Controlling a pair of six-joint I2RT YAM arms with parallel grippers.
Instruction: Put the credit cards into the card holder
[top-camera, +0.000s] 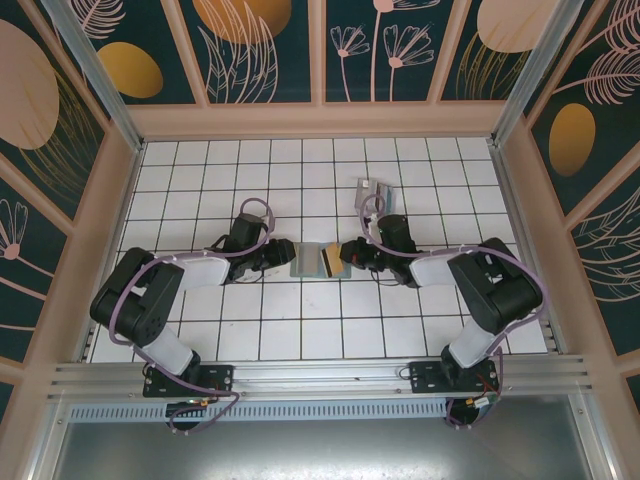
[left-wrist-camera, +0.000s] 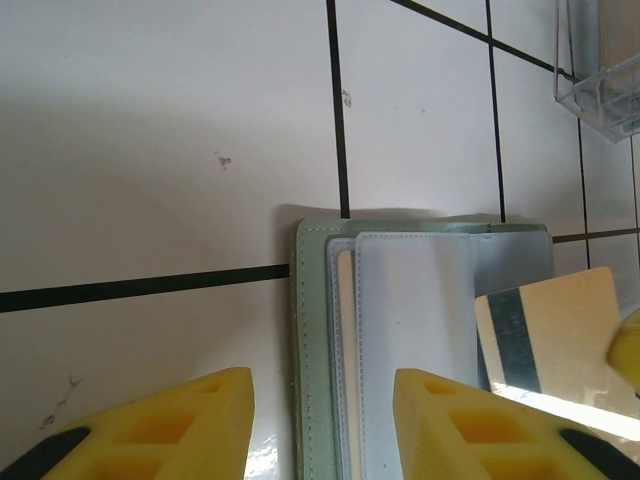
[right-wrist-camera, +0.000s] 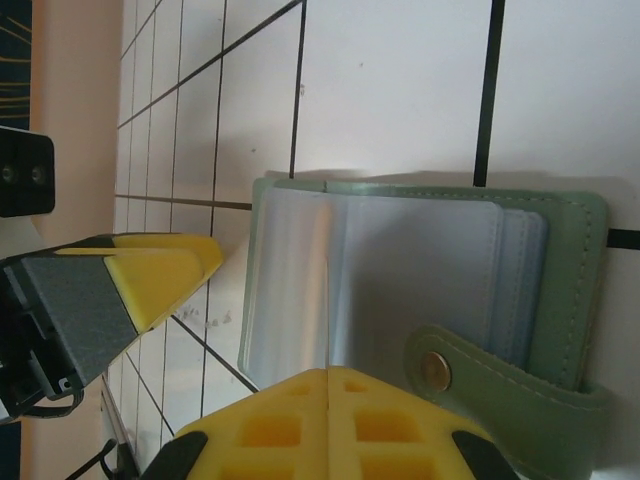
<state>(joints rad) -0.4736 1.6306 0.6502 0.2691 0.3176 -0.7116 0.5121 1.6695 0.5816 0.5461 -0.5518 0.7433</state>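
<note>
The sage-green card holder (top-camera: 306, 260) lies open on the tiles between my two grippers, its clear pockets facing up (left-wrist-camera: 410, 330). In the right wrist view its snap strap (right-wrist-camera: 480, 385) lies near my fingers. My right gripper (top-camera: 350, 254) is shut on a gold-brown credit card (left-wrist-camera: 550, 335) with a dark stripe. The card sticks out over the holder's right half (top-camera: 326, 260). My left gripper (left-wrist-camera: 322, 388) is open and straddles the holder's left stitched edge (left-wrist-camera: 312, 350), touching neither side.
A clear plastic tray (left-wrist-camera: 603, 75) stands beyond the holder on the right. White tiled floor (top-camera: 200, 180) lies open on the left and near sides. Wooden walls (top-camera: 320, 120) ring the workspace. The left gripper's yellow finger (right-wrist-camera: 150, 275) is close to the holder's left edge.
</note>
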